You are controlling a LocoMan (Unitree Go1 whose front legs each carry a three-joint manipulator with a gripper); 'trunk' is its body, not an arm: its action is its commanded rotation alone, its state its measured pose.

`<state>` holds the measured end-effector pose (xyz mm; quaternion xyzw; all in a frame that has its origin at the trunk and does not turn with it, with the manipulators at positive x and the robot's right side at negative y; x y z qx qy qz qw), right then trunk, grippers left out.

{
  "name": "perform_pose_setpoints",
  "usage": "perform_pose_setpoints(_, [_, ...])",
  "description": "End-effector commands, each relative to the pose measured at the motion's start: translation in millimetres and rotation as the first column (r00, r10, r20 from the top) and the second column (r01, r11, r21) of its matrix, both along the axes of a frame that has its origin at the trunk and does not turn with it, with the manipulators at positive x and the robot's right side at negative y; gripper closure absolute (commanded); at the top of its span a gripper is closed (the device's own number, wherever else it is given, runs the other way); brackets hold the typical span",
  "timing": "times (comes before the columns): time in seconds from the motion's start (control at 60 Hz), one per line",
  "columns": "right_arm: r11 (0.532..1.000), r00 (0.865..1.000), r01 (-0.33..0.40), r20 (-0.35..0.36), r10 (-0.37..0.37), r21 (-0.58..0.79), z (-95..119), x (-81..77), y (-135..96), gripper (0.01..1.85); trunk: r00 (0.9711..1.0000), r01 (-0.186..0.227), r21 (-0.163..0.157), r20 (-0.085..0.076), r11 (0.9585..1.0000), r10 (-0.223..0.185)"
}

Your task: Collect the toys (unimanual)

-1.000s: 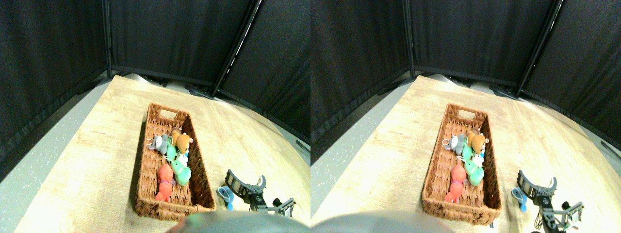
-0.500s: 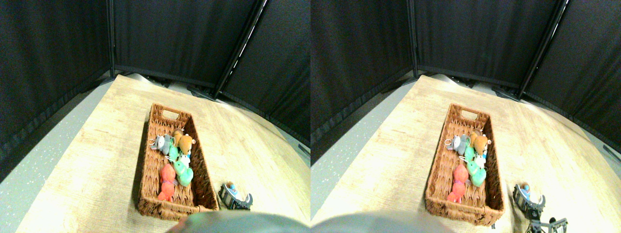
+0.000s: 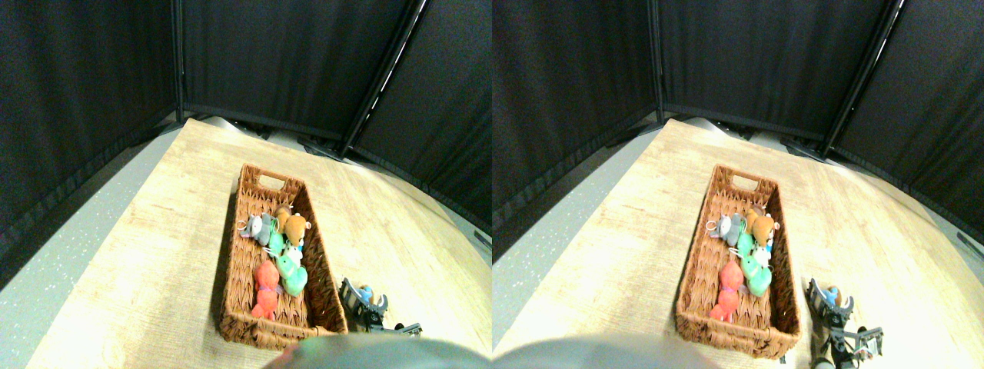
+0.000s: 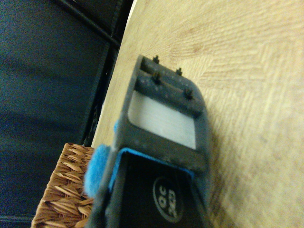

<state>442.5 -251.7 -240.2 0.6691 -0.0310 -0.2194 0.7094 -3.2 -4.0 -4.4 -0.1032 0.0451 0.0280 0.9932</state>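
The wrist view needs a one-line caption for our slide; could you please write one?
Right gripper over the wooden table, bright blue plush toy bulging at its side, wicker basket beyond.

Brown wicker basket (image 3: 238,254); orange-red toy (image 3: 265,288); mint toy (image 3: 290,275); blue toy (image 4: 97,168).

5 plush toys (image 3: 278,250) lie in the basket (image 3: 240,304); the bright blue toy (image 3: 366,293) sits in the claw (image 3: 364,298).
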Motion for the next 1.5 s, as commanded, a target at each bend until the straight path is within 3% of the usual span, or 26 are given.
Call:
perform_pose_setpoints(0.017, [1.000,1.000,0.007,0.009,-0.006,-0.028,0.6,0.9,-1.1,1.10,0.9998,-0.007,-0.019,-0.021,0.9998,0.006])
perform_pose_setpoints(0.15, [0.999,0.999,0.034,0.019,-0.034,-0.013,0.4,1.1,-1.4,1.18,0.9998,-0.005,-0.016,-0.017,0.9999,0.005])
perform_pose_setpoints(0.217, [0.998,0.998,0.060,0.015,-0.059,-0.029,3.2,1.1,0.3,1.36,0.9998,-0.005,-0.016,-0.019,0.9999,0.004])
perform_pose_setpoints(0.267, [0.995,0.996,0.087,0.001,-0.087,-0.052,6.5,1.3,1.7,1.63,0.9998,-0.004,-0.015,-0.020,0.9999,0.003])
perform_pose_setpoints(0.283, [0.995,0.996,0.087,0.001,-0.087,-0.052,6.5,1.3,1.7,1.63,0.9999,-0.003,-0.014,-0.015,0.9999,0.003])
perform_pose_setpoints(0.317, [0.989,0.990,0.137,-0.009,-0.138,-0.062,7.6,2.1,2.6,1.74,0.9999,-0.003,-0.014,-0.015,0.9999,0.003])
perform_pose_setpoints(0.367, [0.981,0.983,0.184,-0.006,-0.184,-0.061,9.1,3.0,3.6,1.72,0.9999,-0.003,-0.015,-0.015,0.9999,0.003])
perform_pose_setpoints(0.433, [0.982,0.985,0.174,0.017,-0.173,-0.078,10.0,4.4,3.2,1.76,0.9999,-0.003,-0.015,-0.015,0.9999,0.002])
perform_pose_setpoints(0.567, [0.988,0.993,0.115,0.037,-0.112,-0.106,16.8,5.6,3.5,1.79,0.9999,-0.002,-0.014,-0.010,0.9999,0.002])
perform_pose_setpoints(0.75, [0.979,0.997,0.048,0.065,-0.036,-0.196,31.2,11.4,6.9,1.76,0.9999,-0.009,-0.027,0.011,0.9996,0.009])
perform_pose_setpoints(0.9, [0.975,0.991,-0.084,0.084,0.104,-0.207,53.7,22.6,20.7,1.72,0.9997,-0.010,-0.036,0.022,0.9993,0.011])
perform_pose_setpoints(1.017, [0.944,0.972,-0.200,0.069,0.225,-0.262,72.2,37.2,31.7,1.75,0.9994,-0.023,-0.054,0.025,0.9983,0.024])
perform_pose_setpoints(1.1, [0.937,0.963,-0.228,0.079,0.256,-0.264,86.2,44.4,42.6,1.77,0.9989,-0.036,-0.070,0.027,0.9969,0.038])
perform_pose_setpoints(1.183, [0.921,0.942,-0.282,0.106,0.319,-0.268,97.4,54.5,55.0,1.79,0.9982,-0.049,-0.084,0.031,0.9952,0.052])
perform_pose_setpoints(1.217, [0.920,0.942,-0.284,0.103,0.320,-0.270,99.3,55.4,57.5,1.79,0.9977,-0.056,-0.089,0.034,0.9945,0.059])
perform_pose_setpoints(1.3, [0.905,0.922,-0.339,0.103,0.375,-0.256,105.4,59.9,69.3,1.80,0.9968,-0.067,-0.099,0.036,0.9928,0.071])
perform_pose_setpoints(1.317, [0.893,0.911,-0.360,0.104,0.399,-0.270,106.6,61.2,72.2,1.80,0.9968,-0.067,-0.099,0.036,0.9928,0.071])
perform_pose_setpoints(1.5, [0.868,0.897,-0.396,0.074,0.435,-0.299,115.8,65.8,93.1,1.78,0.9944,-0.092,-0.120,0.041,0.9884,0.098])
